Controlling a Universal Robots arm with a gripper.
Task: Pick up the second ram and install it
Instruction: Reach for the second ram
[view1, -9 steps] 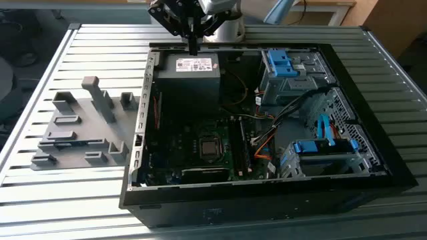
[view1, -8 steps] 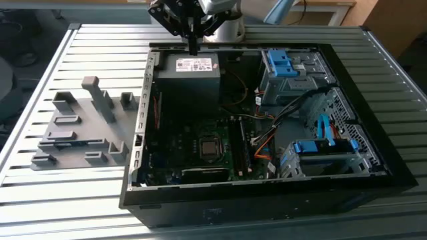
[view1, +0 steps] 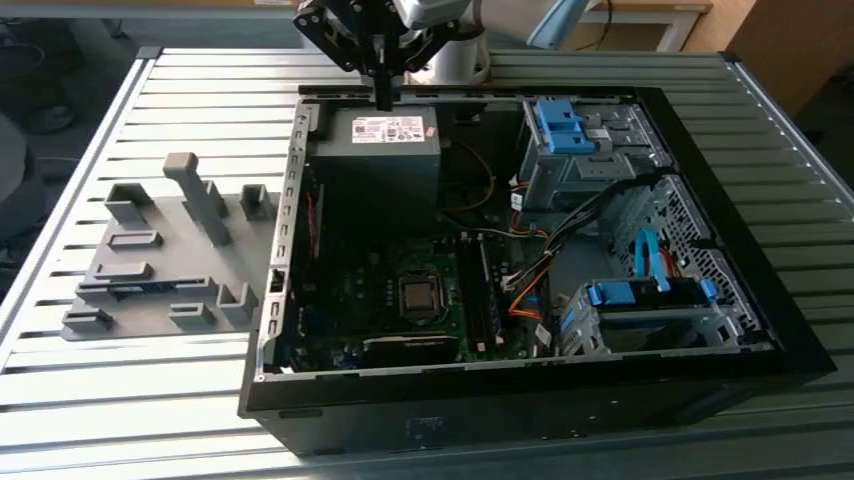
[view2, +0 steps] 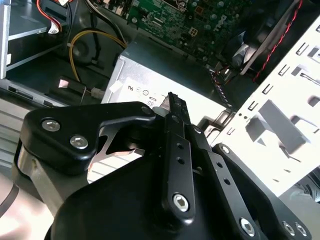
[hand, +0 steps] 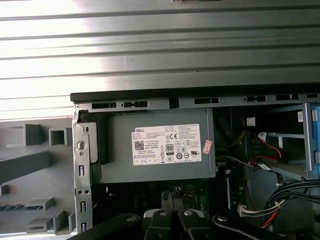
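The second ram (view1: 482, 292), as far as I can make out, is standing on edge in the long slot of the grey holder tray, left of the case. It's a thin dark strip running left to right, and honestly too small to be sure of. The gripper (view1: 384, 95) is nowhere near it. It hangs off the arm at the far side of the scene, pointing straight down over the far edge of the open PC case (view1: 507, 410), right above the power supply (view1: 380, 150). In the second wrist view the two black fingers (view2: 176, 112) are pressed flat together with nothing between them, so it's carrying nothing. The first wrist view looks straight down onto the supply's white label. Off to the exterior view's left, the grey holder tray (view1: 147, 322) sits on the slatted metal table (view1: 134, 400), just beside the case wall.
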